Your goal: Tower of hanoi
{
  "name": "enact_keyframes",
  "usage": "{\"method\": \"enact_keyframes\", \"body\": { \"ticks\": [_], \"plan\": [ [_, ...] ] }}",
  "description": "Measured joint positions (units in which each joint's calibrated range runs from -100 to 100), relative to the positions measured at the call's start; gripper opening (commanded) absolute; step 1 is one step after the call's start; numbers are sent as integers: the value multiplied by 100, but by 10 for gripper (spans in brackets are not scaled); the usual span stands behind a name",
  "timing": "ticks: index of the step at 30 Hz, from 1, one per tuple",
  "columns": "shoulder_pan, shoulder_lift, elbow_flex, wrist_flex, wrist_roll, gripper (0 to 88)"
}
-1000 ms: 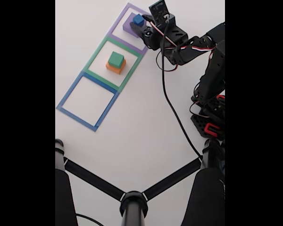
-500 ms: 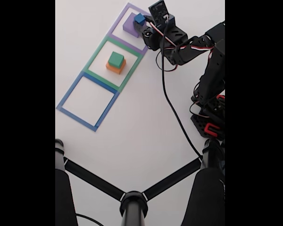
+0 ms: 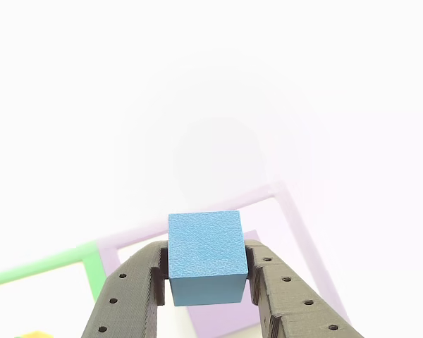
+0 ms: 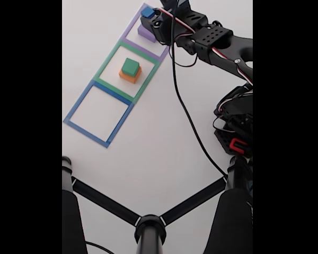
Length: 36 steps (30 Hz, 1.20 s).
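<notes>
The small blue cube [image 3: 204,253] sits between my gripper's [image 3: 206,259] two dark grey fingers [image 3: 130,303], which are shut on its sides. In the fixed view the blue cube [image 4: 147,12] hangs with the gripper [image 4: 149,16] just above the flat purple block [image 4: 143,33], inside the purple taped square. The purple block [image 3: 222,318] shows pale under the cube in the other view. A green cube [image 4: 130,65] rests on the orange block [image 4: 129,77] in the green taped square.
The blue taped square [image 4: 98,114] lies at the lower left of the row. A black cable [image 4: 185,116] runs down from the arm to a black stand leg at the lower right. Black stand legs [image 4: 148,225] cross the bottom of the fixed view.
The arm has stretched out and risen; the blue cube has left the purple block's top and moved up and slightly left in the fixed view, held by the gripper.
</notes>
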Motion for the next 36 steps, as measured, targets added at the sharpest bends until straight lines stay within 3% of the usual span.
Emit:
{"method": "enact_keyframes", "body": {
  "ticks": [10, 21, 28, 36],
  "plan": [
    [-278, -1114, -2550, 4583, 0, 18],
    [-606, -1258, -5300, 7576, 0, 18],
    [-1015, -1385, -5901, 8379, 0, 19],
    [-1400, -1824, -4621, 7937, -39, 22]
  ]
}}
